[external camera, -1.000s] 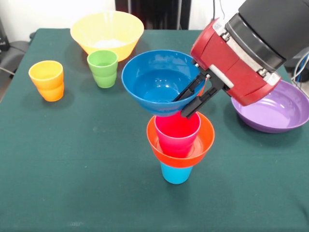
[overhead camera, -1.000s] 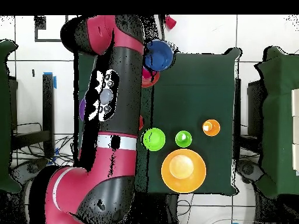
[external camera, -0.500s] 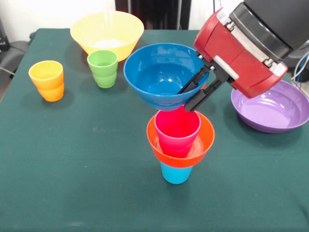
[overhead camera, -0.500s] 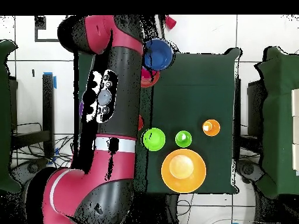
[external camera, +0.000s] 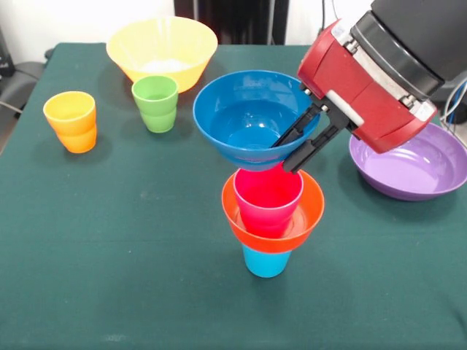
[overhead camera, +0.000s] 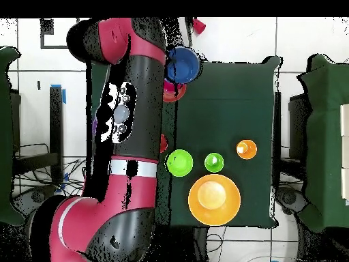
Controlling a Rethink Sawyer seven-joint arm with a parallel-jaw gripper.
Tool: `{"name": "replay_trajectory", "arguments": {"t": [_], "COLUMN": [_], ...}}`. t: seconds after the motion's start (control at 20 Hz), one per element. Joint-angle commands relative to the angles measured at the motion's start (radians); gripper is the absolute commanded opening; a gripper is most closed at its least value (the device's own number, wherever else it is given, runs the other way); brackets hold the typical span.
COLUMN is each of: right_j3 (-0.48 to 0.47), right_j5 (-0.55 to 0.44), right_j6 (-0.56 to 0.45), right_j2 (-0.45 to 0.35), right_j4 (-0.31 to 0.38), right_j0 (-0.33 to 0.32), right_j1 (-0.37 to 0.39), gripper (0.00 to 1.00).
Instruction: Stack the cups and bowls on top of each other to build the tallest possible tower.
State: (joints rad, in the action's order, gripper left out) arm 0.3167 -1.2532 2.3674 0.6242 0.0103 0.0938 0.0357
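Observation:
My gripper (external camera: 282,156) is shut on the right rim of the blue bowl (external camera: 248,117), one finger inside the wall and one outside. The bowl hangs tilted just above and behind the tower. That tower is a light blue cup (external camera: 265,262) with an orange bowl (external camera: 241,219) on it and a magenta cup (external camera: 268,198) standing in the bowl. In the overhead view the blue bowl (overhead camera: 184,63) shows past the arm, and the gripper itself is hidden under it.
A purple bowl (external camera: 416,168) lies to the right of the tower. At the back left stand a yellow bowl (external camera: 162,45), a green cup (external camera: 155,103) and a yellow-orange cup (external camera: 71,120). The overhead view also shows a light green bowl (overhead camera: 180,163).
The gripper has carried the blue bowl a little to the right and slightly up in the front view. The tower and the other cups and bowls have not moved.

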Motion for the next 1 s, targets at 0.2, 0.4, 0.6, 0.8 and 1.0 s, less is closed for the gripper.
{"name": "replay_trajectory", "arguments": {"t": [0.2, 0.4, 0.6, 0.8, 1.0], "right_j3": [0.078, 0.082, 0.078, 0.072, 0.071], "right_j5": [0.018, 0.029, 0.034, 0.03, 0.035], "right_j6": [0.294, 0.298, 0.299, 0.308, 0.31], "right_j2": [-0.052, -0.054, -0.054, -0.052, -0.061], "right_j4": [-0.023, -0.02, -0.017, -0.016, -0.025], "right_j0": [0.019, 0.021, 0.019, 0.021, 0.023], "right_j1": [-0.048, -0.053, -0.062, -0.066, -0.066], "gripper": [0.0, 0.0, 0.0, 0.0, 0.0]}}
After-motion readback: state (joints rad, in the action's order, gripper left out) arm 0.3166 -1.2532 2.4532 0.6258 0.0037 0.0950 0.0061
